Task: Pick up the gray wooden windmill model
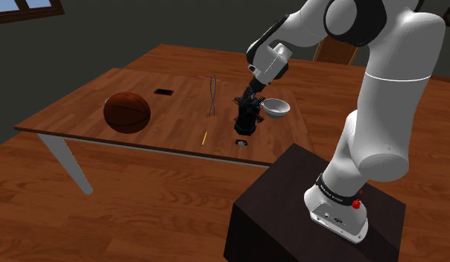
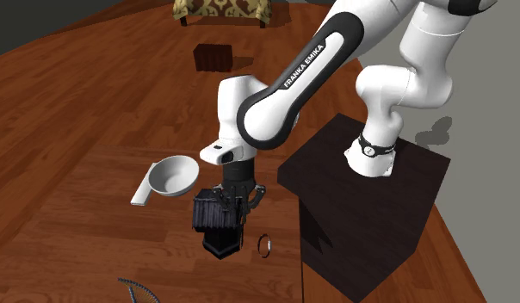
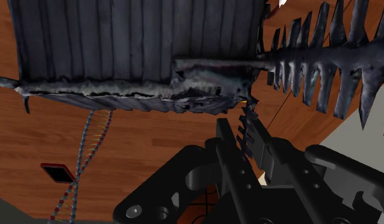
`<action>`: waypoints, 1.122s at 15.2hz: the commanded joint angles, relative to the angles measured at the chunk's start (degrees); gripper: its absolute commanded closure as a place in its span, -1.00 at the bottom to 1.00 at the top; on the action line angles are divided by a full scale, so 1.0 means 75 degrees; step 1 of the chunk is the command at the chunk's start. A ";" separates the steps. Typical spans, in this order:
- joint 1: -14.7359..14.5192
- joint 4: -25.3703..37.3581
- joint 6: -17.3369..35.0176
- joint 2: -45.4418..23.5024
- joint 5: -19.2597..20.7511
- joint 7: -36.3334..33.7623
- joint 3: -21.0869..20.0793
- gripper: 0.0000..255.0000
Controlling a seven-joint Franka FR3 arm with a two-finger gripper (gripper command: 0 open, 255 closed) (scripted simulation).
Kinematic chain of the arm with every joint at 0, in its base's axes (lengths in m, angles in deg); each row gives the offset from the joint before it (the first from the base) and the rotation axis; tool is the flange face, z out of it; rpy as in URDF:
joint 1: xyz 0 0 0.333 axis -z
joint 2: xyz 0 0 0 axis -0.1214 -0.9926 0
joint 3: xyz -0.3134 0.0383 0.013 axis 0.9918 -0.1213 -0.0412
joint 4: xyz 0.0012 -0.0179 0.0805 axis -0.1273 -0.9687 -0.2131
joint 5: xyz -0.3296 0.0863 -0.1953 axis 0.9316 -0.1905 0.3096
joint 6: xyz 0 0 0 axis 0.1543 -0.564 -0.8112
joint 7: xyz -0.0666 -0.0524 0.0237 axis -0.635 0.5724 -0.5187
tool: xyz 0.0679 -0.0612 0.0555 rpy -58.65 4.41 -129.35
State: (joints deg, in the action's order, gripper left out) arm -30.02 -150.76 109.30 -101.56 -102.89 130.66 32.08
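You have the gripper [image 2: 237,205] closed on the windmill model [image 2: 217,225], at the middle of the shoulder view, over the wooden surface [image 1: 74,123] and just beside the white bowl [image 1: 276,108]. A top-down reach suits this, since the bowl crowds one side. In the wrist view the fingers [image 3: 226,143] look clenched on a thin slatted sail. Whether the base touches the wood is unclear. The model is dark grey, nearly black, with a ribbed plank body and comb-like sails, so judge the hold fragile.
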 commanded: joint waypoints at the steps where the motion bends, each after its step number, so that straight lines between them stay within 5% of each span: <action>1: 0.0001 -0.0002 0.0000 -0.0004 -0.0002 0.0002 0.0000 1.00; 5: 0.0000 0.0006 -0.0002 -0.0008 0.0000 -0.0005 -0.0002 1.00; 17: -0.0451 0.0008 -0.0211 0.1251 0.1892 -0.1575 0.0512 1.00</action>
State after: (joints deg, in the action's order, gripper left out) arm -33.16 -150.83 107.84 -93.00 -89.95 119.91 35.71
